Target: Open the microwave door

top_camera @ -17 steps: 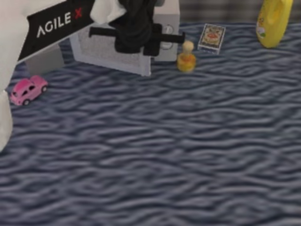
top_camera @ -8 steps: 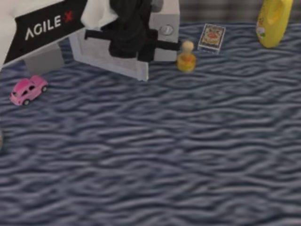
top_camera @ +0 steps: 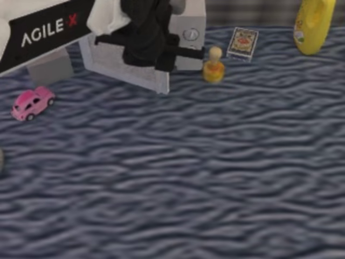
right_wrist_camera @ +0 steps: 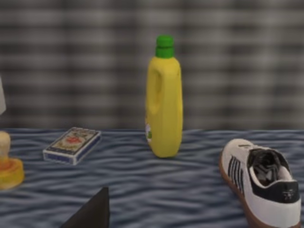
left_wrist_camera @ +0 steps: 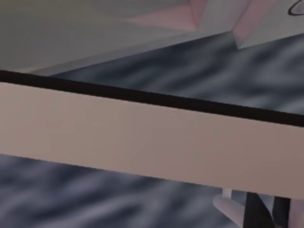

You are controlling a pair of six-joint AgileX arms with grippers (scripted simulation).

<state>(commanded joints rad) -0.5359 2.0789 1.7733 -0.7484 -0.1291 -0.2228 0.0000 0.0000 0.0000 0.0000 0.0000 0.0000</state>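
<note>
Far left: microwave (top_camera: 190,24) with microwave door (top_camera: 126,70) swung ajar, long edge slanting from far-left to near-right, free end nearest. Left gripper (top_camera: 156,46) over door's top edge; finger state cannot tell.

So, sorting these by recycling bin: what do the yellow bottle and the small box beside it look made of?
The yellow bottle looks like smooth, slightly glossy moulded plastic, with a built-in handle and a green screw cap. The small box seems to be printed card: flat faces, sharp edges, matte artwork. As a render, neither is certain.
</note>
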